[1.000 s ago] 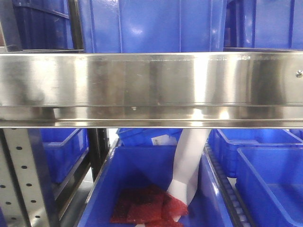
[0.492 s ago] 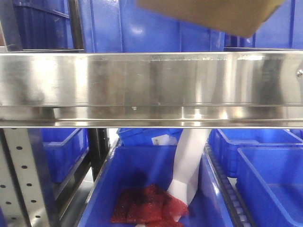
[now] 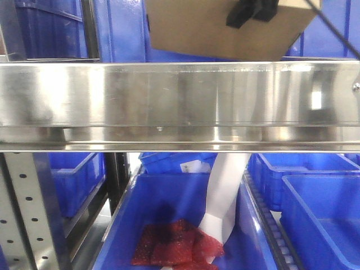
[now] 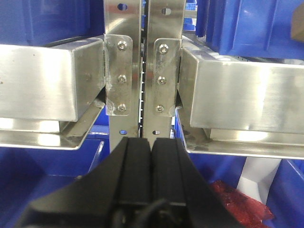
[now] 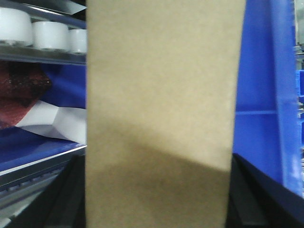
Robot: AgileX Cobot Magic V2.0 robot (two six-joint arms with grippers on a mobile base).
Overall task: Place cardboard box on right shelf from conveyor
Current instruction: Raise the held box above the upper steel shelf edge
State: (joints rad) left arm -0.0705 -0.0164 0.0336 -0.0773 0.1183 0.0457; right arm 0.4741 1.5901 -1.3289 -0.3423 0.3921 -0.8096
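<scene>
The shelf (image 3: 180, 101) spans mid-frame in the front view. The box (image 3: 202, 31), tilted at upper centre-right, hangs above the shelf lip before blue bins (image 3: 124, 28), clamped by the right gripper (image 3: 251, 12). The left gripper (image 4: 151, 156), lower centre of its wrist view, is fully closed and empty.

No legible text (label (image 3: 191, 166) blurred).
</scene>
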